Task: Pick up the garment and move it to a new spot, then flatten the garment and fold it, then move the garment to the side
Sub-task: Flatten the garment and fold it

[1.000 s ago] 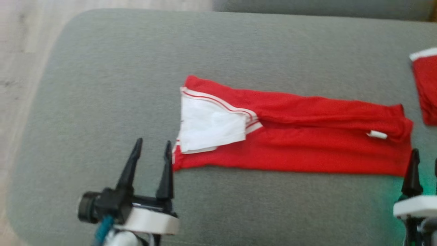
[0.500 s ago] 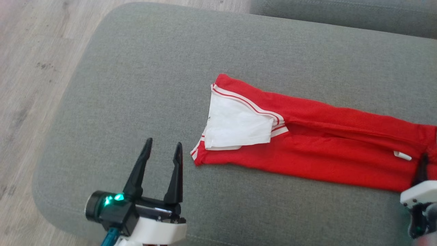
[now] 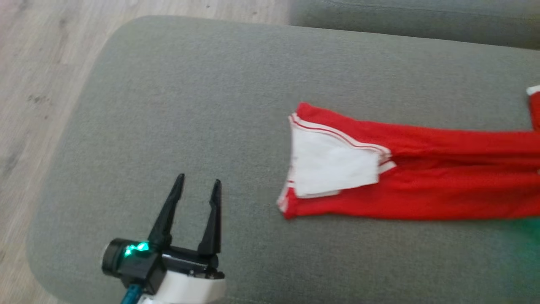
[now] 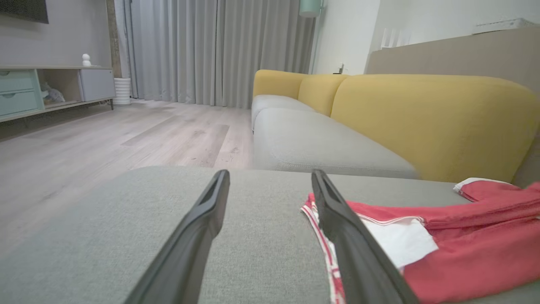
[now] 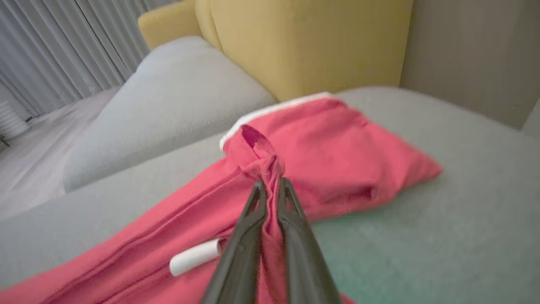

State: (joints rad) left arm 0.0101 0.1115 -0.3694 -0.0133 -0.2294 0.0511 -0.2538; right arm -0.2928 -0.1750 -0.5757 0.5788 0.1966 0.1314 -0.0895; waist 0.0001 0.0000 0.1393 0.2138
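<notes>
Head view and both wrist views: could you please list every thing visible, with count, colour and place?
garments: two, red with white trim, one lying long on the cushion, the other beyond its right end
cushion: one, grey, under the garments
small white piece: one, white, on the long garment beside the right end effector
sofa: one, yellow back, grey seats, behind the cushion
floor: one, pale wood, left of the cushion
curtains: one set, grey, far wall
cabinet: one, pale green drawers, far left
left end effector: one, dark, open, over the cushion left of the garments
right end effector: one, dark, shut on a garment fold
</notes>
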